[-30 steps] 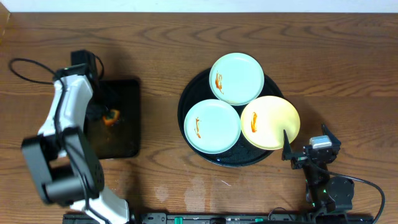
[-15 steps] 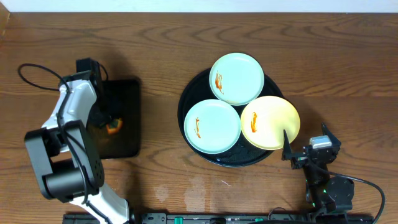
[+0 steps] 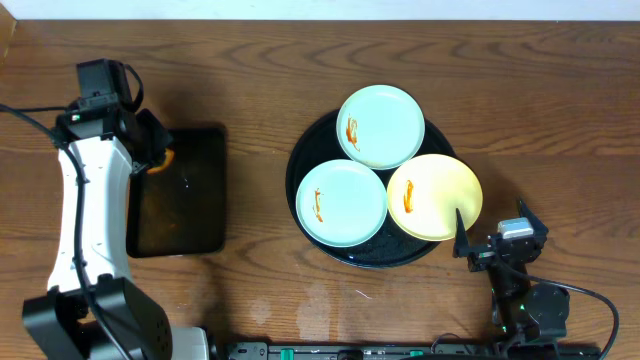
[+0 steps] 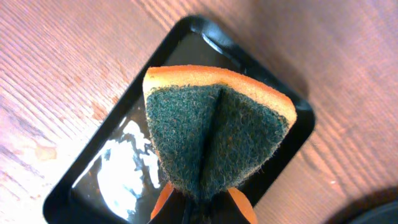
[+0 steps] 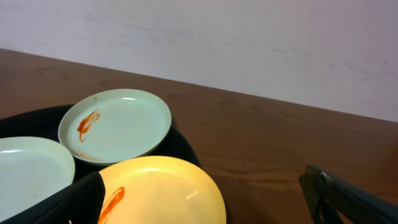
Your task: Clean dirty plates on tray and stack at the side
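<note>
**Carry the sponge over to the plates**

Your left end effector point(image 4: 202, 208) is pinched tight on the folded sponge point(image 4: 214, 130), over the small rectangular tray point(image 3: 185, 215) well left of the round tray point(image 3: 292, 185). Keep the orange face down and land on the sauce smear of the mint plate point(image 3: 342, 202) on the round tray's left side, pressing lightly so the plate doesn't skate. The other mint plate point(image 3: 380, 125) and the yellow plate point(image 3: 434, 197) lie on the round tray too. Your right end effector point(image 3: 492, 235) sits wide and empty, just right of the round tray. Only the left wrist view shows the sponge's fold; only the overhead view shows the gap to cross
</note>
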